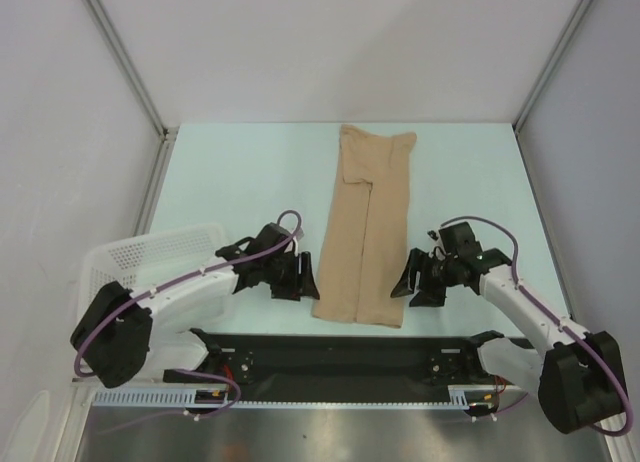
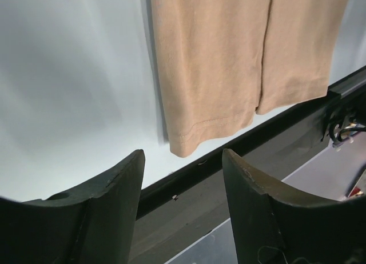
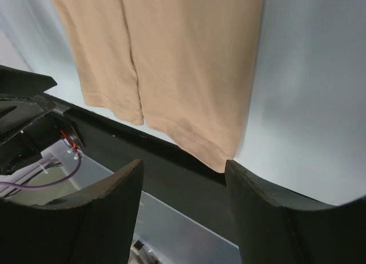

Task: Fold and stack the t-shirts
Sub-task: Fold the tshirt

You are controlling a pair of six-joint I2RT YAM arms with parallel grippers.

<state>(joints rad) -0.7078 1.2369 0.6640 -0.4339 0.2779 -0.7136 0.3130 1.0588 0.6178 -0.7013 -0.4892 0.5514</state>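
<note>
Your left hand (image 1: 303, 276) is low over the worktop (image 1: 230, 172). Its two fingers (image 2: 108, 207) are spread apart and there is nothing between them. The tan t-shirt (image 1: 365, 232) lies just to the right of this hand. In the left wrist view, the near hem corner is a little ahead of the gap between the fingers and not inside it.

Your right hand (image 1: 413, 284) is the same on the other side. Its fingers (image 3: 274, 218) are also well apart and hold nothing. The t-shirt is just to its left, with the other hem corner ahead of the fingertips. So the t-shirt lies between your two hands.

It is flat on the worktop, folded lengthwise into a long narrow strip, and the two turned-in sides meet in a line along the middle. The hem end is beside the hands, close to the black base rail (image 1: 340, 354), and the strip runs away from them toward the far side. A white lattice basket (image 1: 160, 250) stands behind your left hand, next to that arm.
</note>
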